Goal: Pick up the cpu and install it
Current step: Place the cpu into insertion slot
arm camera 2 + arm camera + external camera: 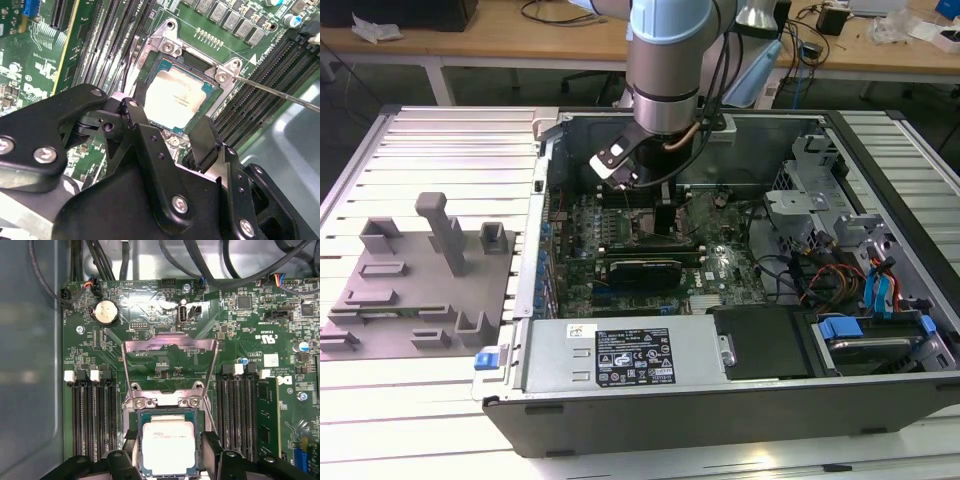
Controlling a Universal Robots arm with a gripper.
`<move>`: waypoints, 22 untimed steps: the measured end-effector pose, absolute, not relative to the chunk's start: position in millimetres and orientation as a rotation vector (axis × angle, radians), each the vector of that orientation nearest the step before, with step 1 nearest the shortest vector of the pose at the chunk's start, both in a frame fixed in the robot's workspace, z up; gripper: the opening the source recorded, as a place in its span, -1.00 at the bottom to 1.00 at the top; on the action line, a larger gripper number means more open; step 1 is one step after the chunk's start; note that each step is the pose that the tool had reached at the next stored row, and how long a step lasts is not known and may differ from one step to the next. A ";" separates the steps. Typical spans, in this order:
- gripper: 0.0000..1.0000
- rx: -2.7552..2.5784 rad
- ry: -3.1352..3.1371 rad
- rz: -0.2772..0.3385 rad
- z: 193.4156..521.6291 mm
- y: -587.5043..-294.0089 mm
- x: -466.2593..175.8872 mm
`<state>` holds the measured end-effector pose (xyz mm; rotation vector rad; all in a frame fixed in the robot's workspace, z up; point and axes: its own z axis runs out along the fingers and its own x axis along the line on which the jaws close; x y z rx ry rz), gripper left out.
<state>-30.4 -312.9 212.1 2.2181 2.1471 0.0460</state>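
The cpu (167, 445), a small square chip with a pale silver top, lies flat in the metal-framed socket (142, 402) on the green motherboard. It also appears in the second wrist view as the cpu (175, 95). My gripper (168, 452) straddles it, one black finger by each of two opposite edges, open above the chip. The socket's load plate (170, 346) stands open and its thin lever (280, 95) sticks out to one side. In the exterior view the gripper (665, 228) reaches down inside the open computer case (720, 420).
Rows of black memory slots (92, 420) flank the socket on both sides. Cables (95, 260) run along the case wall. A grey tray (420, 290) with blocks and posts sits at the exterior view's left. Drive bays and blue-tabbed cables (880, 290) crowd the exterior view's right.
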 end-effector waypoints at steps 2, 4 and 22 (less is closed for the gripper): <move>0.22 2.218 2.147 0.046 214.2 -312.8 -30.4; 0.22 2.218 2.147 0.046 214.2 -312.8 -30.4; -0.79 2.218 2.147 0.046 214.2 -312.9 -30.4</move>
